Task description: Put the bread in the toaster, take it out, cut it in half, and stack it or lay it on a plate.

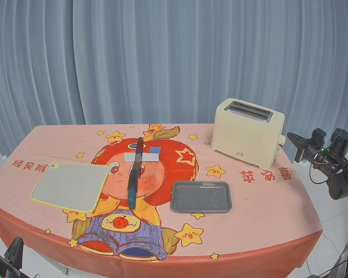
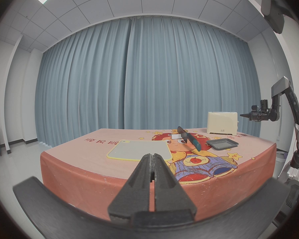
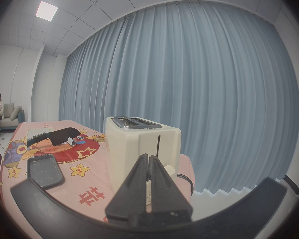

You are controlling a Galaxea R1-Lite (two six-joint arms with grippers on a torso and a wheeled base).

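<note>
A cream two-slot toaster (image 1: 246,133) (image 3: 141,146) (image 2: 222,122) stands at the table's back right; I cannot tell whether bread sits in its dark slots (image 1: 248,111). My right gripper (image 1: 291,136) (image 3: 149,158) is shut and hangs just off the table's right edge, pointing at the toaster's end with the lever (image 1: 282,139). A grey rectangular plate (image 1: 201,196) (image 3: 45,170) lies bare in front of the toaster. The yellow-rimmed cutting board (image 1: 70,186) (image 2: 139,149) lies at the left. My left gripper (image 1: 15,247) (image 2: 152,156) is shut, low before the table's front left corner.
A knife (image 1: 134,174) (image 2: 189,138) with a teal handle rests tilted on a small white stand (image 1: 141,157) at mid-table, between board and plate. The toaster's black cord (image 3: 186,180) runs off the table's back right. Blue curtains close off the room behind.
</note>
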